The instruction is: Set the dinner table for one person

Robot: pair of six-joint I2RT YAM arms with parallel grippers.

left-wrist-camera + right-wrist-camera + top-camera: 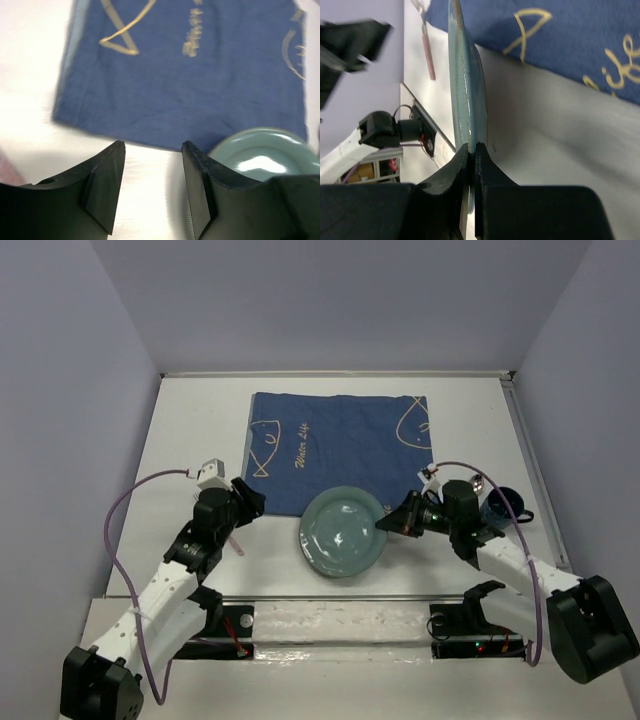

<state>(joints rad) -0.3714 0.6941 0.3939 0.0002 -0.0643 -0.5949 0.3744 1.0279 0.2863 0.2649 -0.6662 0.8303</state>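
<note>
A pale green plate (pixel 343 532) lies over the near edge of the dark blue fish-patterned cloth (pixel 337 445) on the white dinner table (pixel 190 430). My right gripper (pixel 387 523) is shut on the plate's right rim. The right wrist view shows the plate (pixel 467 90) edge-on between the closed fingertips of the right gripper (pixel 471 147). My left gripper (pixel 250 502) is open and empty, left of the plate. In the left wrist view the left gripper (pixel 152 150) hangs over bare table just before the cloth (pixel 185 65), with the plate (pixel 260 155) to its right.
A pink-handled fork (pixel 236 545) lies on the table by the left arm and shows in the right wrist view (pixel 426 45). A dark blue cup (pixel 505 505) and a metal spoon (pixel 478 483) sit behind the right arm. Lavender walls surround the table.
</note>
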